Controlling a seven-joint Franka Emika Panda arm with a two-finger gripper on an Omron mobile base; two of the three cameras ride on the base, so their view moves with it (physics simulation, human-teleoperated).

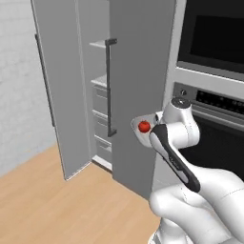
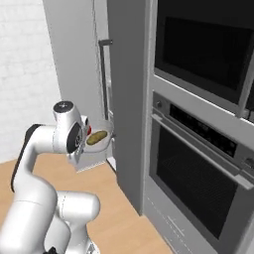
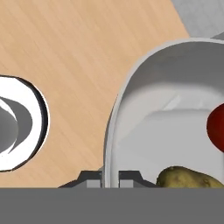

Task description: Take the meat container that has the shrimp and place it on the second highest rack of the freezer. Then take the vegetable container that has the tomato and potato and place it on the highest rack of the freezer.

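Evidently the pincer (image 3: 110,177) is clamping narrowly on the rim of the vegetable container (image 3: 175,109), carrying the tomato (image 1: 144,126) and potato (image 2: 97,136) just ahead of its tips. Beyond and above it, the freezer (image 1: 138,71) is standing open (highest rack (image 1: 98,44) looking bare), so lifting and placing is remaining.

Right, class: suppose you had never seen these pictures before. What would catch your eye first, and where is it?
The red tomato stands out first, lying with the olive-brown potato in the vegetable container, which the pincer grips by its rim, above the wooden floor. Behind it, the tall grey freezer stands with its door open, pale shelves showing inside. To its right is the black-glass wall oven.
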